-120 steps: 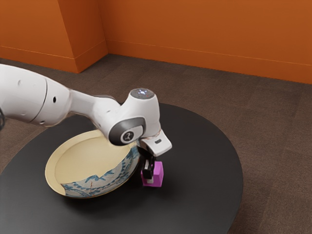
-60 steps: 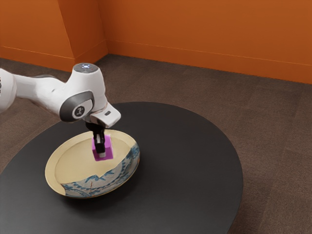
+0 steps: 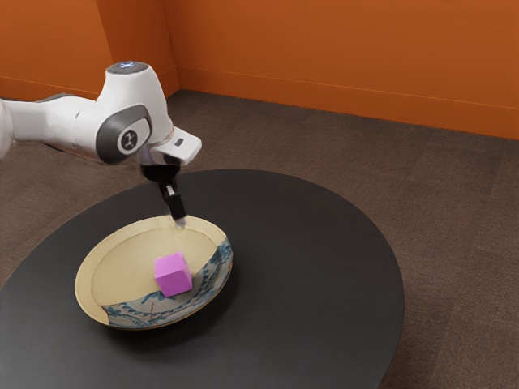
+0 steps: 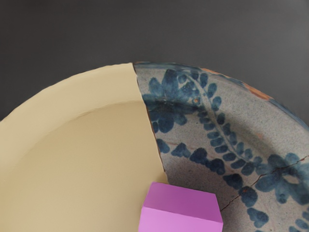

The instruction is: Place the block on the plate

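Note:
My gripper (image 3: 177,217), open and holding nothing, is raised above the far part of the plate (image 3: 113,275) in the exterior view. The magenta block (image 3: 173,274) lies inside the plate, below the fingers and apart from them, by the seam between the plain beige part and the blue-patterned part. In the wrist view the same block (image 4: 181,212) stands on the surface of the plate (image 4: 87,150), close to that seam.
The round black table (image 3: 316,275) extends around the plate, with its curved edge toward the exterior view's right. Brown floor (image 3: 454,211) and orange walls (image 3: 324,57) lie beyond it.
My gripper carried the block from beside the plate to over it, opened, let it go and rose. The block now sits lower, in the plate.

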